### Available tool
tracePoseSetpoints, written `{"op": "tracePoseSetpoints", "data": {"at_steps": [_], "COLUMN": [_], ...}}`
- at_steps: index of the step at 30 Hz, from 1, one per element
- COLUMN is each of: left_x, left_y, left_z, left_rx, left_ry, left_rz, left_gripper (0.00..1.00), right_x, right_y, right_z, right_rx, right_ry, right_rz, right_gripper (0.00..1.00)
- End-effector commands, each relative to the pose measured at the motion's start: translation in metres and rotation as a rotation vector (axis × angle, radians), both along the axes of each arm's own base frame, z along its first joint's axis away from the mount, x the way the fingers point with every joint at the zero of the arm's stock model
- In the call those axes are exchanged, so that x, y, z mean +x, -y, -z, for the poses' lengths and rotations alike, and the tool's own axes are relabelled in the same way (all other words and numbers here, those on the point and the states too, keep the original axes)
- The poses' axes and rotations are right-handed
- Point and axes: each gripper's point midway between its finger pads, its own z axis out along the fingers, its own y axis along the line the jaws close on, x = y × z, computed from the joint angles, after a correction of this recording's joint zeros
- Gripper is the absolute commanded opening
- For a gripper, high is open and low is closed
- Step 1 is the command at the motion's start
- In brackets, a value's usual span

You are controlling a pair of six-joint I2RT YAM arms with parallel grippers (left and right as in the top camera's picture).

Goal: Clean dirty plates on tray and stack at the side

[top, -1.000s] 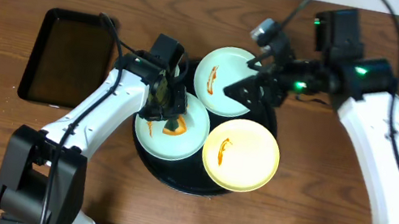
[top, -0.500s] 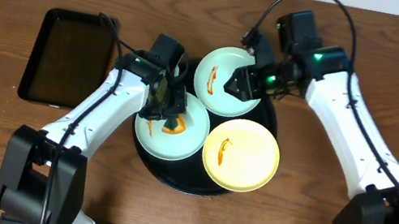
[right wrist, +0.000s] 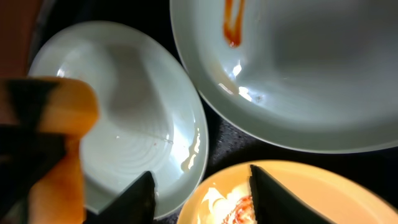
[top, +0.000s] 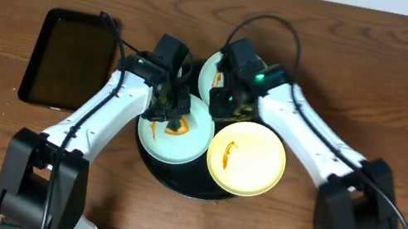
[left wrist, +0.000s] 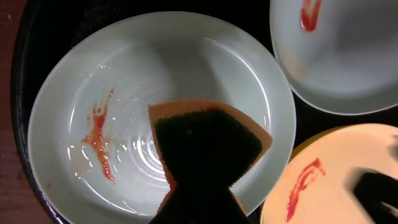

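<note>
Well, the tray has all three plates on it and none is stacked at the side. So the job looks to be in its wiping step, near the start.

At the near edge of the tray, on the right, lies the yellow plate with an orange streak on it. Beside it, on the tray's left side, lies a mint plate. The left gripper is clamped on a sponge and holds it dark side up over the middle of this plate. A sauce smear sits on the plate's left part, apart from the sponge, so this plate does not look clean.

The right gripper hangs over the middle of the tray, above the spot where the plates meet. Its two fingers stand apart and hold nothing. It is hard to tell if they touch a plate.

At the far side of the tray lies the other mint plate, with a red streak too.

The next move likely calls for sliding the sponge left over the smear, pressed flat, while the plate is kept from slipping.
</note>
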Motion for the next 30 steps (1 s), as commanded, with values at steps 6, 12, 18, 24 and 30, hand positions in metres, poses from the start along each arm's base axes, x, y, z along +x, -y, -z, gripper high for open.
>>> {"op": "tracePoseSetpoints", "data": {"at_steps": [6,12,18,24,30], "left_x": [-0.001,-0.001,0.003,0.006,0.005], "left_y": [-0.003,-0.003,-0.013,-0.023,-0.031], "left_z": [0.003,0.003,0.005,0.005,0.005], "left_rx": [0.011,0.014,0.066,0.065,0.036], "left_ry": [-0.012,-0.011,0.007,0.004,-0.033], "left_rz": [-0.019,-0.019,-0.034,-0.069,-0.16], "left_gripper": [0.08,0.08,0.08,0.08,0.07], "right_x": [-0.005,-0.009,-0.011,-0.01,-0.01], "right_y": [-0.003,-0.003,-0.01,-0.015,-0.015], "right_z": [0.028,0.048,0.047,0.049,0.054], "right_rx": [-0.054,-0.083,-0.075,-0.071,-0.077], "right_ry": [-0.035,-0.074,-0.061,-0.049,-0.056], "right_rz": [0.036,0.03,0.015,0.007,0.007], "right_gripper": [0.33,0.32,0.33,0.35,0.34]}}
